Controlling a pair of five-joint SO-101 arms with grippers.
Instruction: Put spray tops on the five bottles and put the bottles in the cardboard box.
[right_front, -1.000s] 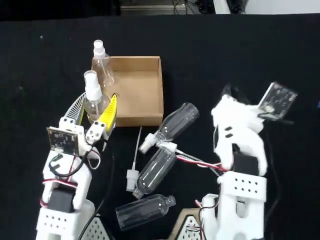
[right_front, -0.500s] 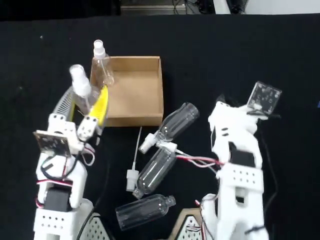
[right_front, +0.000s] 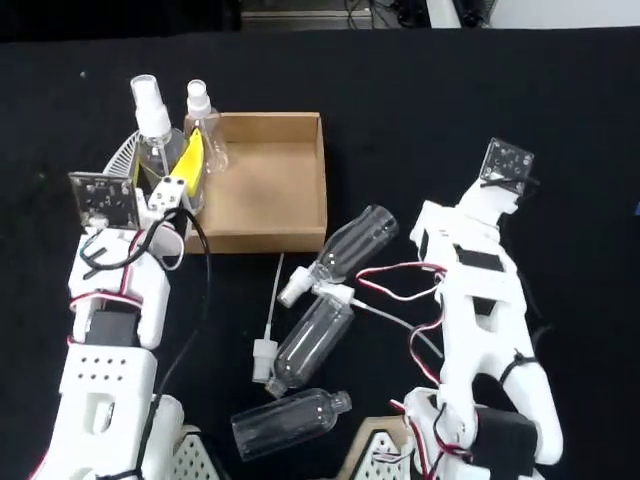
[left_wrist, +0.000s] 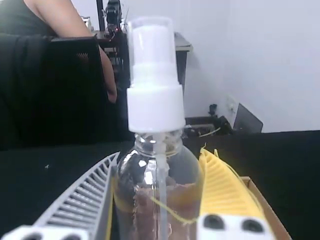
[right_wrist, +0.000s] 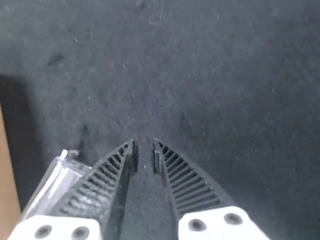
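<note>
My left gripper (right_front: 165, 150) is shut on a clear bottle (right_front: 160, 160) with a white spray top (left_wrist: 154, 75), held upright just outside the cardboard box's (right_front: 300, 230) left wall. A second topped bottle (right_front: 205, 128) stands at the box's far left corner. Three bottles, two of them without tops, lie on the black table: one (right_front: 358, 240) beside the box, one (right_front: 312, 340) below it, one (right_front: 290, 420) nearest the arm bases. Two loose spray tops (right_front: 300, 287) (right_front: 265, 350) lie between them. My right gripper (right_wrist: 143, 150) hangs shut and empty over bare table, with a bottle end (right_wrist: 52, 182) beside it.
The right arm (right_front: 470, 270) stands to the right of the lying bottles, its red and white cables (right_front: 390, 275) trailing over them. The box floor (right_front: 270, 180) is bare apart from the corner bottle. Black table stretches free to the far right and beyond the box.
The left arm has carried the topped bottle away from its base, up along the box's left wall. The right arm has lowered its gripper toward the table.
</note>
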